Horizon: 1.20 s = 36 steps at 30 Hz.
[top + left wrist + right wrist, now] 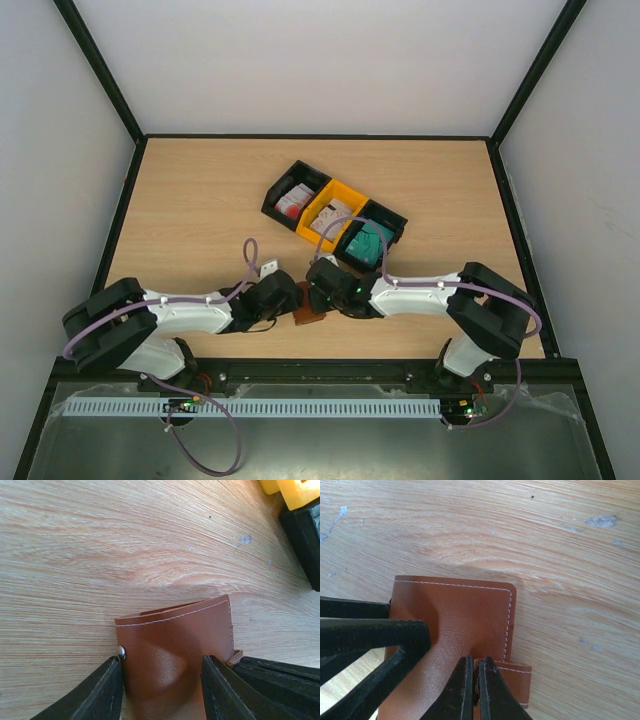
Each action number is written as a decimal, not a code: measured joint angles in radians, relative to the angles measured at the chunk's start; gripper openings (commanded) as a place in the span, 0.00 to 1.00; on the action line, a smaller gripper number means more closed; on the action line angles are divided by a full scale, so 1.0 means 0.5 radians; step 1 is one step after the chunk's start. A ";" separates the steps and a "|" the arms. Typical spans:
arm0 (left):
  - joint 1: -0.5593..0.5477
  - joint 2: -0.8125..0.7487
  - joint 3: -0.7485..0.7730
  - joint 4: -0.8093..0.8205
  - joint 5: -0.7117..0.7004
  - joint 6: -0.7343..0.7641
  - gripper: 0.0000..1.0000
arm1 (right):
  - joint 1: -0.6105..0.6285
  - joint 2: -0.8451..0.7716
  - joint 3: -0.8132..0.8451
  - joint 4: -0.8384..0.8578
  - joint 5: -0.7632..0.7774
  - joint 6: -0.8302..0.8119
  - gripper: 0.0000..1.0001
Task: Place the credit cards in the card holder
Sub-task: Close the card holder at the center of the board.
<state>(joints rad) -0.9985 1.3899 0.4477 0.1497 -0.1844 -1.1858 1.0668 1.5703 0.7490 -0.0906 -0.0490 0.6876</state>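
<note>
Brown leather card holder [172,650]: folded shut, flat on the wooden table [200,220] near its front edge, between both grippers
snap tab [517,679]: juts from the holder's side edge
left gripper [161,664]: fingers spread to the holder's width, pressing its two side edges
right gripper [476,662]: jaws almost together, pinching the snap tab
credit cards [368,240]: teal stack in the right black bin [395,218]; white-and-red ones in the yellow bin [312,216] and left black bin [303,170], all behind the holder
</note>
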 measured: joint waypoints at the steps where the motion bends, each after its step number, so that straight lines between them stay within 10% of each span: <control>1: 0.001 -0.005 -0.010 0.013 0.000 -0.005 0.45 | 0.000 0.014 0.000 0.014 -0.008 0.000 0.02; 36: 0.000 -0.012 -0.042 0.068 -0.002 -0.017 0.44 | -0.012 -0.010 -0.053 0.158 -0.169 0.066 0.25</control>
<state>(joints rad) -0.9985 1.3838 0.4267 0.1837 -0.1852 -1.1942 1.0607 1.5654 0.7227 -0.0116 -0.1333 0.7204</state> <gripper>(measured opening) 0.440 0.254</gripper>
